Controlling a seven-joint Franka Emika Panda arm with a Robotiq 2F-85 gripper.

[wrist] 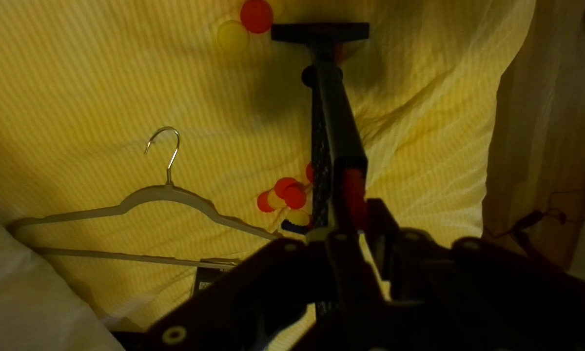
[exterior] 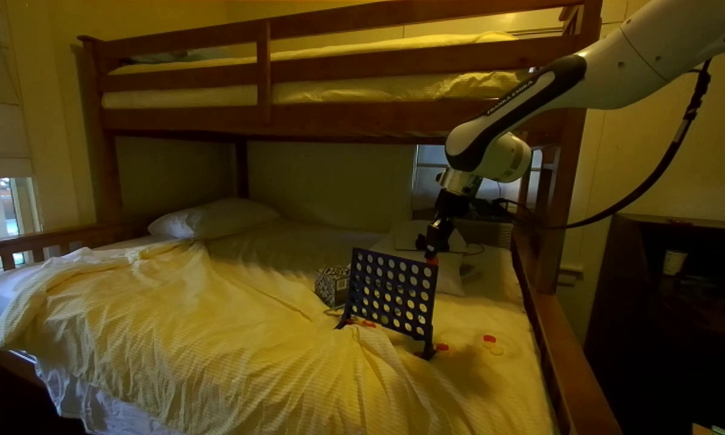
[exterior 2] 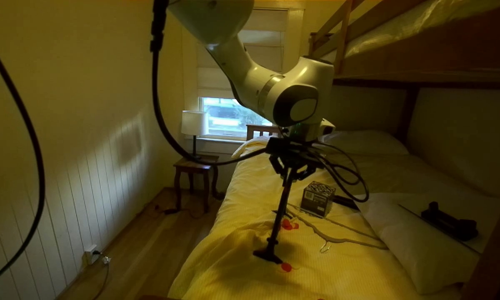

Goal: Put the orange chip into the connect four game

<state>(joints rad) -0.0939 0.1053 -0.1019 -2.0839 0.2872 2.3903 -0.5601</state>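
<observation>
Ok so the orange chip (wrist: 355, 197) is right at the fingertips of my gripper (exterior: 433, 251), at one top corner of the connect four game (exterior: 393, 290). The fingers look close together, but I honestly can't tell if they're clamped on it. From the wrist I see open yellow bedding (wrist: 419, 161) either side of the game, the bedding's edge well off to the right, and a clothes hanger (wrist: 162, 193) out left.
</observation>
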